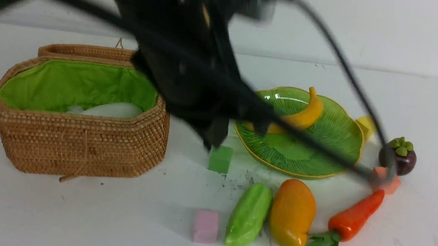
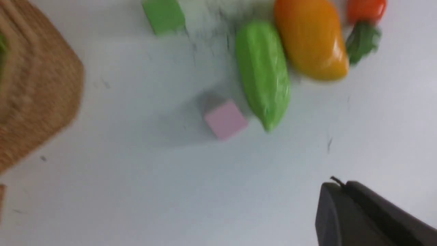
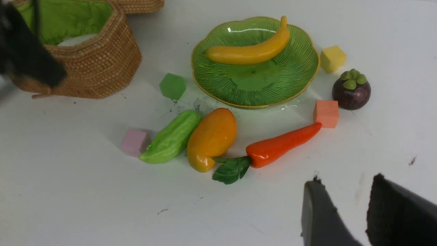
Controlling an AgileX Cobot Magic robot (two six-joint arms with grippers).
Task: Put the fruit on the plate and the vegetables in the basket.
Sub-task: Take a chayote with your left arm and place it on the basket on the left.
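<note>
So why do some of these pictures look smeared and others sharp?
Front view: the dark arm is a blurred streak, the basket beside it sharp. Left wrist view: everything soft, cucumber and pink cube included. Right wrist view: crisp, with glare on the plate.

"Where's the plate [image 1: 335, 130]?"
"At my one o'clock, banana [image 1: 306, 114] on it. Basket [image 1: 77, 140] at ten, radish [image 1: 111, 109] inside."
"And the rest?"
"From the plate: mangosteen [image 1: 402, 158] at three, carrot [image 1: 357, 215] at five, mango [image 1: 292, 214] at six, cucumber [image 1: 249, 216] just beside it at seven."
</note>
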